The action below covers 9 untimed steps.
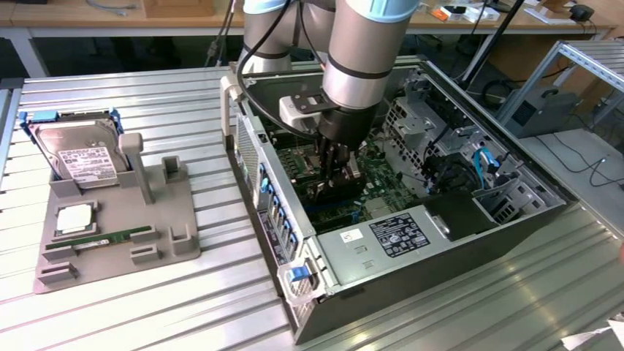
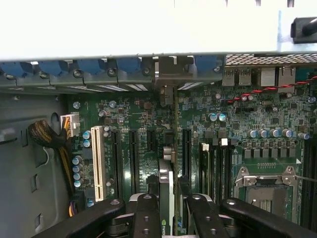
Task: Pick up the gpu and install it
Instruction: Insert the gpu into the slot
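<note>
The gripper (image 2: pixel 167 218) is clamped on the gpu (image 2: pixel 167 193), holding it edge-on. It reaches inside the open computer case (image 1: pixel 468 241), just above the motherboard (image 2: pixel 138 134) slots.

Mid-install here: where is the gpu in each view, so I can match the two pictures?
Exterior view: the gpu is a dark card held upright by the gripper, inside the open computer case, over the motherboard.
Wrist view: the gpu is seen edge-on between the gripper's black fingers, above the expansion slots.
Shared landmark: the green motherboard under the card.
</note>
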{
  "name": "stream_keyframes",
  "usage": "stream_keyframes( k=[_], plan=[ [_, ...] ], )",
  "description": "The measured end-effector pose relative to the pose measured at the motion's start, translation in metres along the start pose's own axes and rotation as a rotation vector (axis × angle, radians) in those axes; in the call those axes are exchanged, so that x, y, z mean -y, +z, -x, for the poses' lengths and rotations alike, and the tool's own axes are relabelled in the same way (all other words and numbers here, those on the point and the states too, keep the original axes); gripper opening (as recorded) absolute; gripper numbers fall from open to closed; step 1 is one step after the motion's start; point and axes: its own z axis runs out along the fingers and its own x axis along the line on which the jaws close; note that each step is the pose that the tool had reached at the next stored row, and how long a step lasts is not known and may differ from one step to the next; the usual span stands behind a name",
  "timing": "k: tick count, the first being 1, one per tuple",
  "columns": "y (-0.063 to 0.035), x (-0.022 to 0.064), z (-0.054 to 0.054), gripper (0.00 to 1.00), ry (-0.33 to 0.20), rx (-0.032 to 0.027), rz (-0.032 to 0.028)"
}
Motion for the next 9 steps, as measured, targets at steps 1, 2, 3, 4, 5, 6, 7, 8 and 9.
stream_keyframes(
  k=[1,2,3,4,5,6,7,8,9],
  plan=[
    [0.0001,0.0,0.0,0.26,0.0,0.0,0.0],
    [0.0006,0.0,0.0,0.26,0.0,0.0002,0.0],
    [0.0012,0.0,0.0,0.26,0.0,0.0001,0.0],
    [0.0016,-0.0001,0.0,0.26,0.0,-0.0002,0.0001],
    [0.0022,-0.0001,0.0,0.26,0.0,-0.0002,0.0001],
    [0.0027,-0.0001,0.0,0.26,0.0,-0.0001,0.0],
    [0.0032,-0.0001,0.0,0.26,0.0,-0.0003,0.0],
    [0.0036,-0.0001,0.0,0.26,0.0,-0.0004,0.0001],
    [0.0038,-0.0002,0.0,0.26,0.0,-0.0004,0.0001]
  ],
)
